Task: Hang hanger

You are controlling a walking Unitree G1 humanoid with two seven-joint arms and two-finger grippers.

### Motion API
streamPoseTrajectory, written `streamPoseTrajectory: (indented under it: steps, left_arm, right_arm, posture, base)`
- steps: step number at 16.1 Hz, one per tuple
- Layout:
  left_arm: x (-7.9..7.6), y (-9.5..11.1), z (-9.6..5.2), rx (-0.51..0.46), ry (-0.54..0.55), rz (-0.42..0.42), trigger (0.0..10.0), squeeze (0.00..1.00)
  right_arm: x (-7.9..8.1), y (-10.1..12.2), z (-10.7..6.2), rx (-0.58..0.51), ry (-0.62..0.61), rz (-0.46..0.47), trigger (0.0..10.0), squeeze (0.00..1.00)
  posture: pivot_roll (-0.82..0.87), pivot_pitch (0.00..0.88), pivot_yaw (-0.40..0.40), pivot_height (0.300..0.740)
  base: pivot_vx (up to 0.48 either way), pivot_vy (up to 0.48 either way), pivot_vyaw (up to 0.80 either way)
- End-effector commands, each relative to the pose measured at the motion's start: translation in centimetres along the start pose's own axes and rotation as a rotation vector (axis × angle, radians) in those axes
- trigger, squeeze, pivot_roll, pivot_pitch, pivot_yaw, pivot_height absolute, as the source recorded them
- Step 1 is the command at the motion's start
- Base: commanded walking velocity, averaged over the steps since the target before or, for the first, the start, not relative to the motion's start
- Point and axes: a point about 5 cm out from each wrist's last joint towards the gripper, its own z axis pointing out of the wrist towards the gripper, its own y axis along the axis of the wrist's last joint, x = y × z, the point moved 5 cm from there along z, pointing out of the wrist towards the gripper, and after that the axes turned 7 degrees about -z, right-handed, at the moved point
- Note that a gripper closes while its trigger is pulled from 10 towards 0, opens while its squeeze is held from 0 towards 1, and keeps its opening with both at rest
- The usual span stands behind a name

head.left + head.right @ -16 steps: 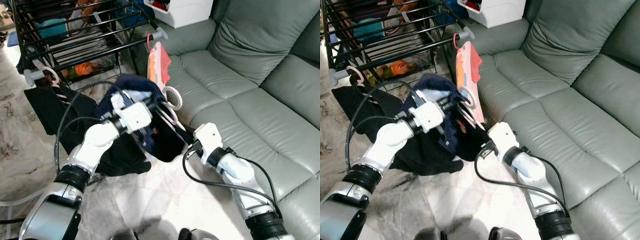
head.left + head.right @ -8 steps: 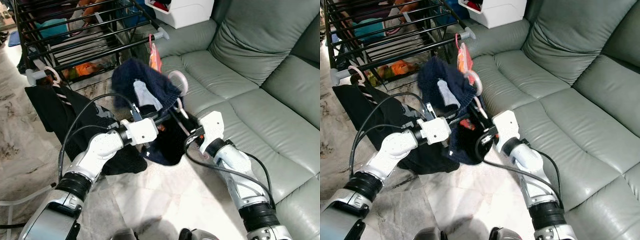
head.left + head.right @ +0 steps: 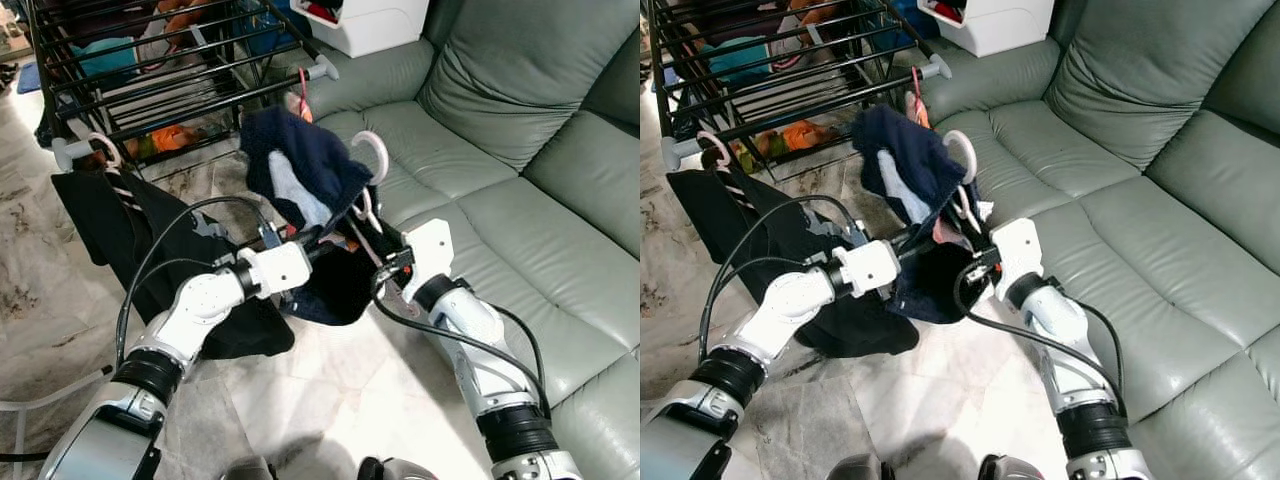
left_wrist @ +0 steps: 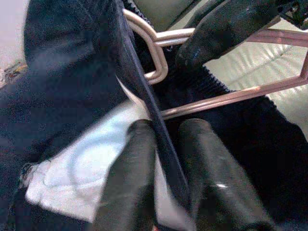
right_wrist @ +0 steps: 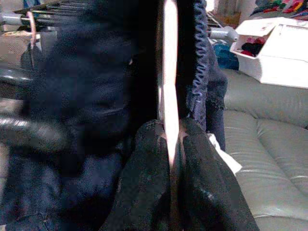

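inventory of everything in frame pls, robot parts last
hangers: three; one, pink, held up between both grippers, hook uppermost; two hooked on the rack
garment: one, dark navy with a white patch, draped on the hanger
drying rack: one, black, behind the arms, clothes on it
black garment: one, hanging from the rack's near rail
sofa: one, grey-green leather, right side
storage box: one, white, behind the sofa arm
left gripper: shut on garment edge
right gripper: shut on hanger bar
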Motion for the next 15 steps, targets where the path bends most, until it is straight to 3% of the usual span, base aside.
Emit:
streamPoseTrajectory:
  steps: [1,3,9,11,15]
  left_arm:
    - [0.2,-0.7,-0.4,0.026,0.023,-0.018,10.0,1.00]
    - [0.7,-0.5,-0.4,0.007,0.060,-0.091,10.0,1.00]
    - [2.3,-1.3,-1.8,0.032,0.138,-0.122,10.0,1.00]
    - [2.4,-1.7,-3.0,0.057,0.102,-0.048,10.0,1.00]
    - [2.1,-3.4,-5.1,0.144,-0.012,0.096,10.0,1.00]
  right_arm:
    - [-0.5,2.1,0.7,-0.083,-0.018,-0.006,10.0,0.00]
    - [-0.5,2.1,0.7,-0.083,-0.018,-0.009,10.0,0.00]
    - [-0.1,1.3,-0.4,-0.050,0.073,-0.047,10.0,0.00]
    - [0.4,-0.3,-2.1,0.004,0.211,-0.127,10.0,0.00]
    - [-1.1,-1.9,-4.0,0.087,0.277,-0.193,10.0,0.00]
  posture:
    - [-0.05,0.016,0.008,0.740]
    - [-0.05,0.015,0.006,0.740]
    - [-0.05,0.013,0.003,0.740]
    - [-0.04,0.015,0.003,0.740]
    - [-0.05,0.018,0.009,0.740]
  base:
    - [0.000,0.000,0.00]
    - [0.000,0.000,0.00]
    - [0.000,0.000,0.00]
    - [0.000,0.000,0.00]
    - [0.000,0.000,0.00]
